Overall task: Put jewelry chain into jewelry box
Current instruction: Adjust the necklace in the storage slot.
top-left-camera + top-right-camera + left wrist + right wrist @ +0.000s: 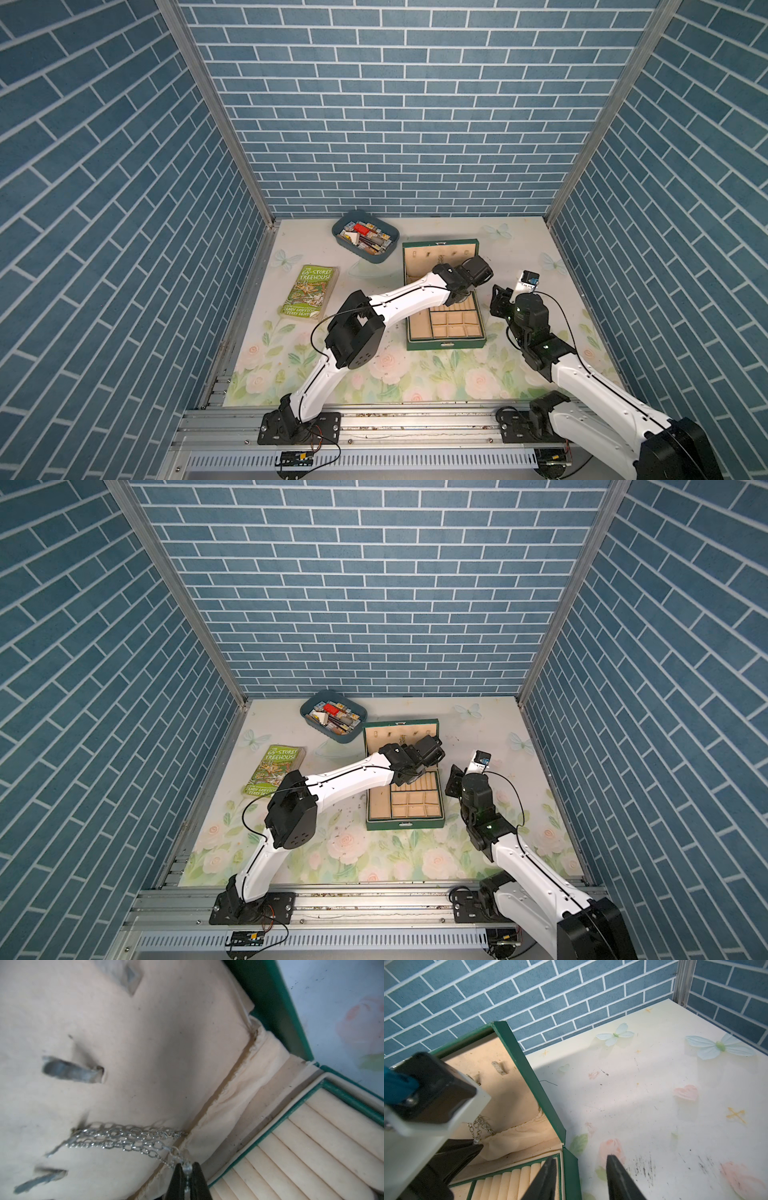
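The open jewelry box sits just right of the table's middle, its lid upright at the box's 12 o'clock edge, walling off entry from behind. The left arm slants across the box from 8 o'clock, covering its back half; the front compartments lie uncovered from above. The right gripper hangs just off the box's 3 o'clock side, narrowing that gap. A bin crowds the box's 10 o'clock corner; a book lies at 9 o'clock, well apart.
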`<state>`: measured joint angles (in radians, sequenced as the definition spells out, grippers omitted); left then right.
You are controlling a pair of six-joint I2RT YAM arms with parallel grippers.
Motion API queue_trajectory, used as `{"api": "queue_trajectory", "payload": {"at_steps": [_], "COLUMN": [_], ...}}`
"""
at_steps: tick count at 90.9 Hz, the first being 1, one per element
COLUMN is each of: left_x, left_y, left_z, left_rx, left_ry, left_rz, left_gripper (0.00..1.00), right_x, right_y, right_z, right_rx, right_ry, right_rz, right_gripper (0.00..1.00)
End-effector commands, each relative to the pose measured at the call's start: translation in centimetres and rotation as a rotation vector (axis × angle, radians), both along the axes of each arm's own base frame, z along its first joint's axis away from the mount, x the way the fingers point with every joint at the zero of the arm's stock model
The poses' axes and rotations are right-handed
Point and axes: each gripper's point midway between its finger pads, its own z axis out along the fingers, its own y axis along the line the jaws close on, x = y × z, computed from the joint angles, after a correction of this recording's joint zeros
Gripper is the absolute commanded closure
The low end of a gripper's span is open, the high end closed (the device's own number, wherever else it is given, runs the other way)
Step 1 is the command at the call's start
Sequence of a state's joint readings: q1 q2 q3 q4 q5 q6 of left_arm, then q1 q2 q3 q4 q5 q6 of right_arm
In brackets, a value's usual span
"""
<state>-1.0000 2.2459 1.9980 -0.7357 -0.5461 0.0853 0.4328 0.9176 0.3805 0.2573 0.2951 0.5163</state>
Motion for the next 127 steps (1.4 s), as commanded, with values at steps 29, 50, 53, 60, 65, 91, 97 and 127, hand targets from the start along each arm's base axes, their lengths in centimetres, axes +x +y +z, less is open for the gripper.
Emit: {"api": "queue_trajectory", "payload": {"at_steps": [29, 50, 53, 60, 65, 91, 97, 127], "left_x": [-0.4, -0.4, -0.4, -0.3, -0.2, 0.4, 0.4, 0.3], "left_y": [-0.2, -0.1, -0.1, -0.1, -0.2, 0.0, 0.1, 0.3], "left_z": [4.0, 1.7, 1.3, 0.5, 0.1, -0.9, -1.1, -0.3], "left_rx": [-0.053, -0.009, -0.001, 0.012, 0.02, 0.042, 0.045, 0.029], "left_ry": [-0.051, -0.029, -0.025, -0.019, -0.016, -0.019, -0.016, -0.022], "left_rz": [0.0, -0.002, -0.002, -0.003, -0.004, 0.007, 0.008, 0.012], "left_gripper": [1.0, 1.0, 0.98, 0.93, 0.92, 0.82, 0.82, 0.76], "right_x": [0.3, 0.2, 0.2, 0.2, 0.2, 0.2, 0.2, 0.3], "right_y": [-0.4, -0.5, -0.5, -0.5, -0.5, -0.6, -0.6, -0.6], "right_z": [1.5, 1.4, 1.4, 1.4, 1.4, 1.5, 1.5, 1.8], "right_rx": [-0.007, -0.011, -0.011, -0.013, -0.015, -0.015, -0.016, -0.016], "right_ry": [-0.042, -0.041, -0.041, -0.041, -0.042, -0.045, -0.046, -0.051], "right_rz": [-0.017, -0.02, -0.021, -0.022, -0.022, -0.023, -0.022, -0.025], "right_gripper": [0.56, 0.56, 0.56, 0.56, 0.56, 0.56, 0.56, 0.56]}}
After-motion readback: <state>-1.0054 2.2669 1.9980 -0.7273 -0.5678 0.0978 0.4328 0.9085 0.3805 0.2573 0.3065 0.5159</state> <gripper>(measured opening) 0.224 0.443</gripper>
